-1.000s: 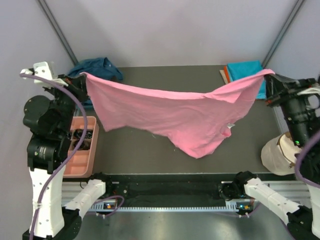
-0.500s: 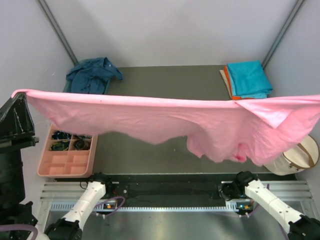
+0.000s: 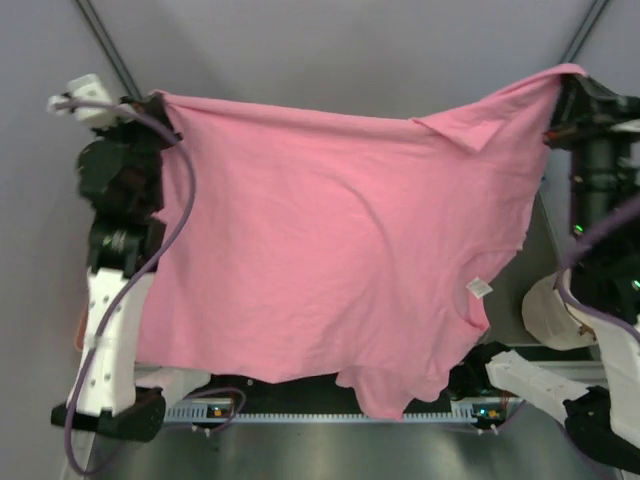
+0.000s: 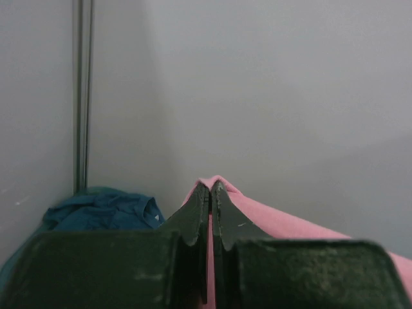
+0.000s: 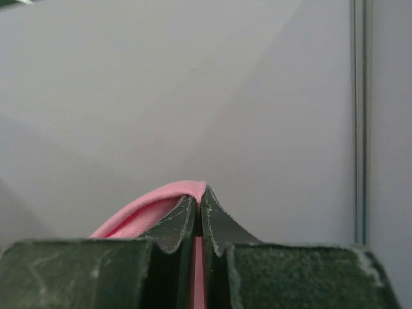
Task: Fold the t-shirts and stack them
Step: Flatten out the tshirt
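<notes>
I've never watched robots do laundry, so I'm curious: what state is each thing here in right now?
pink shirt: unfolded, held up in the air, spread wide between both grippers.
left gripper: shut on one edge of the pink shirt.
right gripper: shut on the opposite edge of the pink shirt.
blue shirt: unfolded, lying in a crumpled heap.

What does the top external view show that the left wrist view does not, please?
Only the top external view shows the pink t-shirt hanging spread out at full width, its far corner pinched by the right end effector, and a white label on the cloth. Only the left wrist view shows the dark blue t-shirt, crumpled by the wall. Both show the left end effector shut on a pink corner.
</notes>
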### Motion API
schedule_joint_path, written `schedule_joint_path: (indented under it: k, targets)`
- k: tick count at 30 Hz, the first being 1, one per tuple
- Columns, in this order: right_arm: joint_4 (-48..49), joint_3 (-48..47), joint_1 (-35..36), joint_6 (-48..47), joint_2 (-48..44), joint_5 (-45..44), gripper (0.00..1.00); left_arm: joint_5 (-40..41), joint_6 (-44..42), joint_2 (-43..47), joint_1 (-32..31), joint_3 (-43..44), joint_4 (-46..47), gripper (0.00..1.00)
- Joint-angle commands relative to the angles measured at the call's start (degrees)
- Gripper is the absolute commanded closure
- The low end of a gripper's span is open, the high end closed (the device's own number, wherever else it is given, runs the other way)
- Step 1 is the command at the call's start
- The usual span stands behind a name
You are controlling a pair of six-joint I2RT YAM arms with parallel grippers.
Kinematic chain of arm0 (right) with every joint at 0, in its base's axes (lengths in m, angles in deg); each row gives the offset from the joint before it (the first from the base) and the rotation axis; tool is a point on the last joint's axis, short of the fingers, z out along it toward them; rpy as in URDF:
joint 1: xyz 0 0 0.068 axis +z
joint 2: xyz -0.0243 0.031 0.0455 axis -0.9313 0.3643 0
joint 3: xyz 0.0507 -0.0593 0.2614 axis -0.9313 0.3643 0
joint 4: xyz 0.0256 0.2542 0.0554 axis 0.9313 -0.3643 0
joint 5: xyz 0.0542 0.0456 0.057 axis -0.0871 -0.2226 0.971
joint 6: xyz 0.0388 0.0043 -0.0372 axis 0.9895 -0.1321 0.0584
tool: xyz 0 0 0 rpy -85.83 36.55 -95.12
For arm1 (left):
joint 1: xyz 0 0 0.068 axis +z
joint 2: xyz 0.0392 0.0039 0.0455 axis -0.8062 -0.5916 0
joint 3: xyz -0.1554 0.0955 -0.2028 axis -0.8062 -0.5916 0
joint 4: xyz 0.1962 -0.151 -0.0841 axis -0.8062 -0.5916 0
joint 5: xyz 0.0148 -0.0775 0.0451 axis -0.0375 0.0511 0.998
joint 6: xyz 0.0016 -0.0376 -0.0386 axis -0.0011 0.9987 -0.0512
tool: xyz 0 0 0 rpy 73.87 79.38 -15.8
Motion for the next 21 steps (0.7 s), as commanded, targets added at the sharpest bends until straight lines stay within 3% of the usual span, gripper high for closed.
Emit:
schedule_joint_path:
  k: [1, 3, 9, 14, 21]
  targets:
    - [8.5, 4.4, -7.7, 1.7, 12.4, -3.6, 1.0, 4.9, -0.6, -13.4, 0.1, -10.0, 14.9, 1.0]
    - [10.2, 7.1, -11.4, 8.7, 18.0, 3.6, 1.0, 6.2, -0.7, -21.4, 0.1, -11.8, 20.2, 1.0]
    - [16.8, 12.8, -16.1, 12.7, 38.2, 5.9, 1.0, 10.0, -2.9, -45.3, 0.0, -16.5, 34.8, 1.0]
    - [12.0, 3.0, -18.4, 14.8, 55.7, 7.6, 1.0, 14.9, -3.9, -65.4, -0.1, -4.0, 33.5, 1.0]
    - [7.0, -8.7, -19.3, 16.2, 69.1, 9.8, 1.0, 14.7, -6.8, -75.8, -0.1, 9.2, 32.4, 1.0]
